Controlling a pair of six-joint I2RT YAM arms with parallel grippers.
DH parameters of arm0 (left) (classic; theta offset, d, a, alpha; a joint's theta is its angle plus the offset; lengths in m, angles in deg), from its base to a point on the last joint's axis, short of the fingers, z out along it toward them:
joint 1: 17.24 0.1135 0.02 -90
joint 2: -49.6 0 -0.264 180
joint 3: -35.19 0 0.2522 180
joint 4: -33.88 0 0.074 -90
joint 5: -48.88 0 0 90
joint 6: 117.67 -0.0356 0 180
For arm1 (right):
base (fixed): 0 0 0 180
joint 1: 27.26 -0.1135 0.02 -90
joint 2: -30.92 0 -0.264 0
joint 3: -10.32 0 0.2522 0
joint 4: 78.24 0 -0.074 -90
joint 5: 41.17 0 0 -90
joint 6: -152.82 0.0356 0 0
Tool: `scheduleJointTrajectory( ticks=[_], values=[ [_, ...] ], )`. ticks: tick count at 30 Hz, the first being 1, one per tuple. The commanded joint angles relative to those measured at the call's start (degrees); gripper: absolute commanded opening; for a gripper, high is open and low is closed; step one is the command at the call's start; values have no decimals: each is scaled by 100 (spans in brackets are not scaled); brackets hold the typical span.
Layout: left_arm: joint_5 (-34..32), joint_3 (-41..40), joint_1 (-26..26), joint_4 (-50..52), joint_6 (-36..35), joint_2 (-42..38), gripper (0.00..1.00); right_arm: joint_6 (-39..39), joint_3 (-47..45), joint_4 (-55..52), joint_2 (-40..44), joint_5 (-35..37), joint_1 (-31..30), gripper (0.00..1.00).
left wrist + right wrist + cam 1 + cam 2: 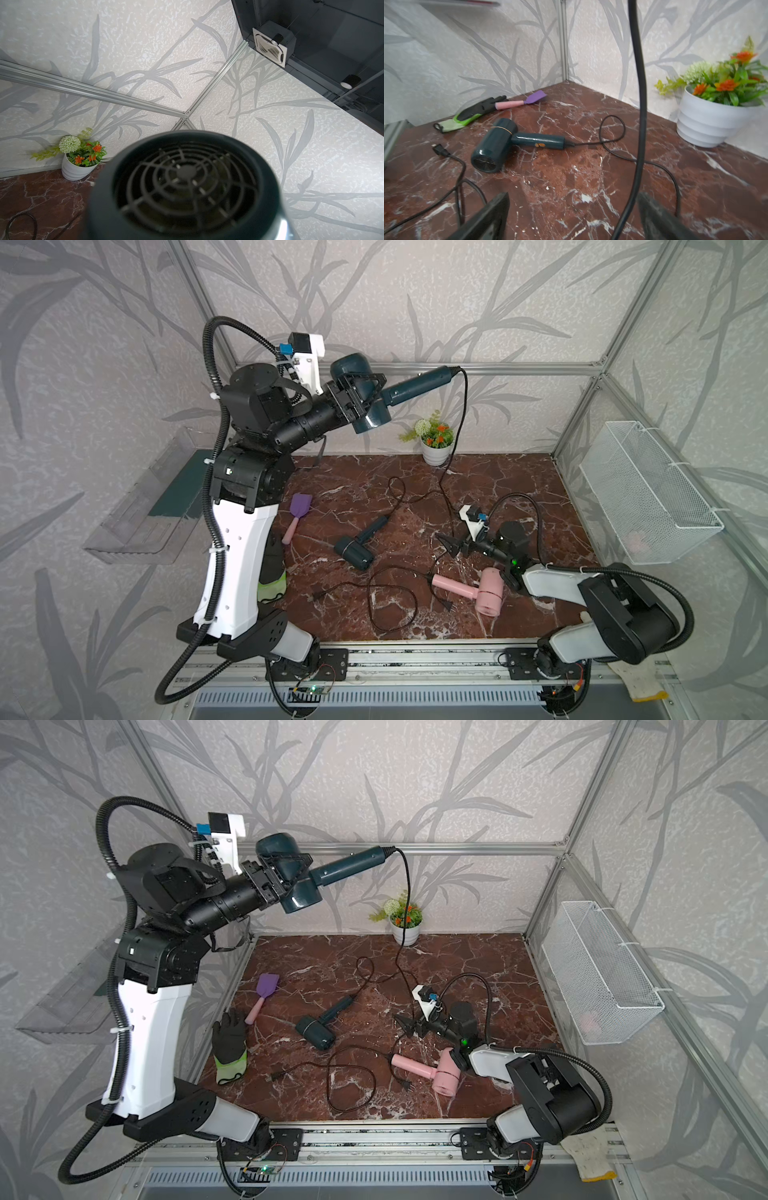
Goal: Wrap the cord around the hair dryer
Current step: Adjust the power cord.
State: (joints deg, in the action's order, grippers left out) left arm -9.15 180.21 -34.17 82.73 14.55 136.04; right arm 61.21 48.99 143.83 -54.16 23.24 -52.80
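Hair dryer [415,385] sits clamped by its barrel in left gripper [368,396], handle nearly level, pointing rightward; cord [461,414] drops between right gripper [573,195], wide open, holding nothing.

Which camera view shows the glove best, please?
A top view: the glove lies fully exposed. In a top view the left arm hides most of the glove; right wrist shows it distant; left wrist, nothing.

Left gripper [369,394] high, clamped; right gripper [447,546] low, jaws wide apart.
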Motion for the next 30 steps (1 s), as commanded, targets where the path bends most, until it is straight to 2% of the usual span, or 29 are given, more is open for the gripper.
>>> scheduleJointTrajectory(
  ticks=[1,7,9,12,15,18,22,30],
  values=[
    [32,343,61,-556,137,-133,0,-16,139,-100,-201,386,14,95],
    [120,323,128,-527,153,-166,0,-67,82,-288,-166,646,18,91],
    [131,219,137,-591,146,-222,0,-110,239,-569,-222,604,24,77],
    [150,-38,154,-765,216,-330,0,3,477,-729,-379,445,-1,45],
    [142,-221,169,-856,243,-389,0,-150,681,-1064,-315,386,-173,18],
    [125,-538,198,-1049,316,-468,0,-589,884,-1878,31,436,-476,0],
    [132,-1042,204,-1292,352,-589,0,-1202,1138,-2881,657,623,-829,0],
    [457,-2802,132,-1267,-175,-818,0,-3313,2205,-5365,2181,1796,-1753,0]
  ],
)
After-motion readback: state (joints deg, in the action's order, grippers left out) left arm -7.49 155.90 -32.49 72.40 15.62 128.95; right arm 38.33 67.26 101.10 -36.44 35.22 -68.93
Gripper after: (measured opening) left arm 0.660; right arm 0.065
